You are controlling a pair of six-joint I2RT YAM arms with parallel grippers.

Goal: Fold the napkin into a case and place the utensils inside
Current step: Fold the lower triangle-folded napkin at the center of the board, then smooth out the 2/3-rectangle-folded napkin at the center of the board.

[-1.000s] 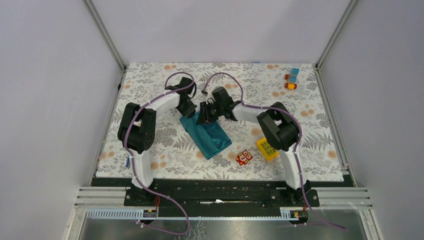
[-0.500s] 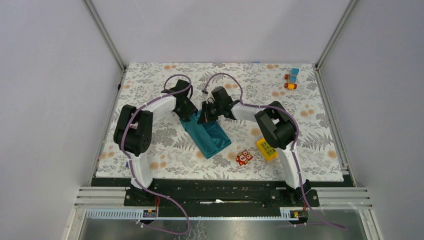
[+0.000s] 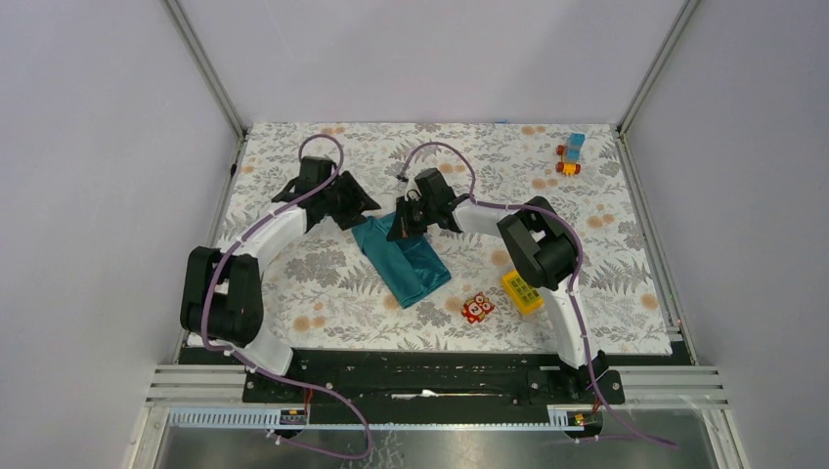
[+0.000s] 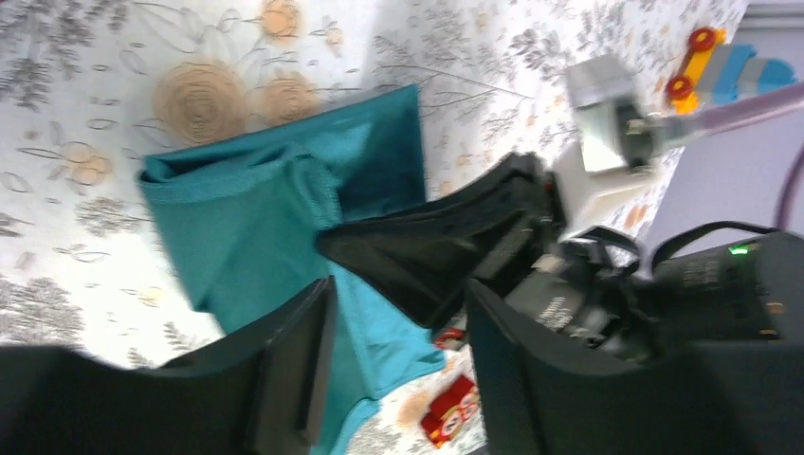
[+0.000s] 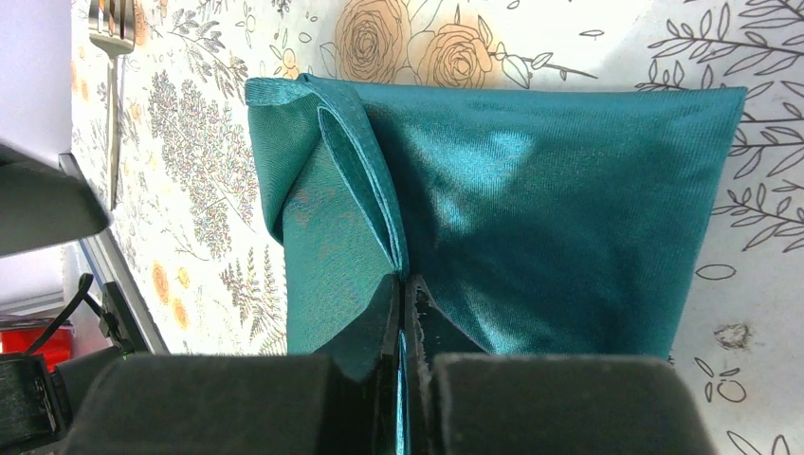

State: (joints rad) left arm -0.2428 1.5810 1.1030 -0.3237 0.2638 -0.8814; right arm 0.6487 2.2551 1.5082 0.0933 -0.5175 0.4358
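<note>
The teal napkin [image 3: 403,262] lies folded into a slanted strip at the table's middle; it also shows in the left wrist view [image 4: 256,218] and the right wrist view [image 5: 531,190]. My right gripper [image 3: 399,227] is at its far end, shut on a raised fold of the cloth [image 5: 403,284]. My left gripper [image 3: 360,203] is open and empty, just off the napkin's far left corner and above it [image 4: 398,294]. A metal fork [image 5: 112,57] lies on the table beyond the napkin in the right wrist view. The spoon is out of view.
A small red owl toy [image 3: 477,307] sits in front of the napkin's near end, also in the left wrist view [image 4: 449,412]. A yellow gridded block [image 3: 521,290] lies to its right. A blue and orange toy [image 3: 571,153] stands at the far right corner.
My left arm has swung left and its gripper has drawn back from the napkin's far left corner. My right gripper has closed on the napkin's far end.
</note>
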